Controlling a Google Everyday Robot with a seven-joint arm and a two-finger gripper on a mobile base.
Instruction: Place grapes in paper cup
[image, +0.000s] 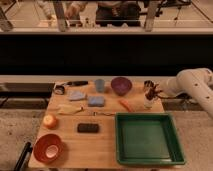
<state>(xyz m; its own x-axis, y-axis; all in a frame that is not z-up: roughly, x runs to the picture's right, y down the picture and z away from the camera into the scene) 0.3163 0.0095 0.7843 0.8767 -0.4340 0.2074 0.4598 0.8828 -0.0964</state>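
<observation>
While the pincer (149, 87) holds the grapes (152, 92), they overhang the paper cup (148, 103).

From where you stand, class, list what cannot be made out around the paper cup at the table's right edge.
- End effector, camera view: too small and dark to separate from the grapes.
- Grapes: whether they are held or already resting in the paper cup; the bunch covers the cup's rim.
- Robot arm: cut off by the right edge.

White-armed gripper (150, 89) at the worktop's right edge over dark reddish-purple grapes (151, 93) and white paper cup (148, 103); green tray (148, 159); purple bowl (121, 85).
</observation>
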